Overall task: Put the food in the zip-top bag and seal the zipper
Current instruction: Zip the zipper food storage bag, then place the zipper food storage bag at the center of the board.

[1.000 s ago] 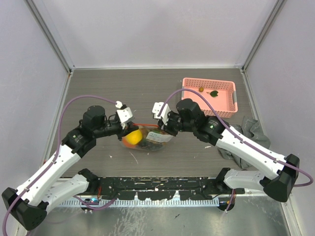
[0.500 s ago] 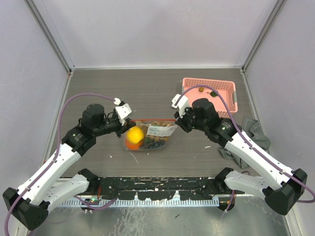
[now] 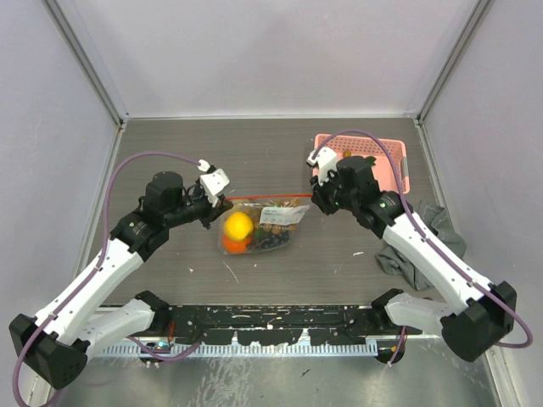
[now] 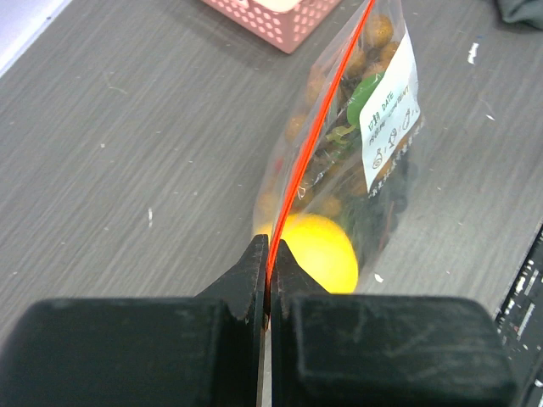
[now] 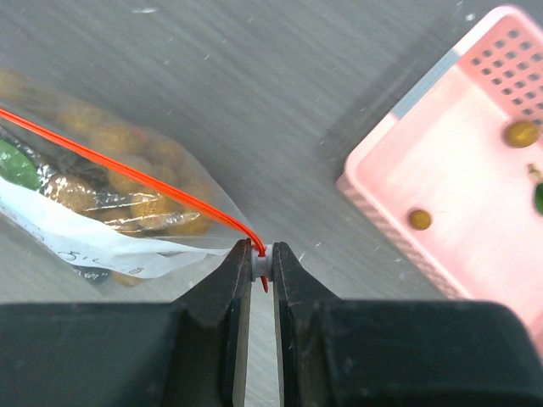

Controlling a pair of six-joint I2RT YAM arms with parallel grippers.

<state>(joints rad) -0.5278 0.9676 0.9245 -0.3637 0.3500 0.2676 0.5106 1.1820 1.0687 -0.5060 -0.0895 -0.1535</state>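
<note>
The clear zip-top bag (image 3: 259, 227) hangs from both grippers over the table's middle, holding the yellow fruit (image 3: 237, 225), an orange fruit (image 3: 231, 245) and the small brown balls (image 3: 273, 216). Its red-orange zipper (image 3: 270, 199) runs taut along the far edge. My left gripper (image 3: 221, 203) is shut on the zipper's left end (image 4: 270, 275); the yellow fruit (image 4: 318, 253) shows just beyond it. My right gripper (image 3: 316, 197) is shut on the white slider (image 5: 262, 263) at the zipper's right end (image 5: 136, 172). The bag's white label (image 4: 389, 114) faces the arms.
A pink lattice basket (image 3: 394, 176) stands at the back right behind my right gripper, with small bits inside (image 5: 519, 134). A grey cloth (image 3: 433, 222) lies right of it under the right arm. A black rail runs along the near edge (image 3: 271, 326).
My right gripper has slid rightward along the zipper from near the bag's middle to its right end. The bag has been pulled a little away from the arms; my left gripper kept its hold.
</note>
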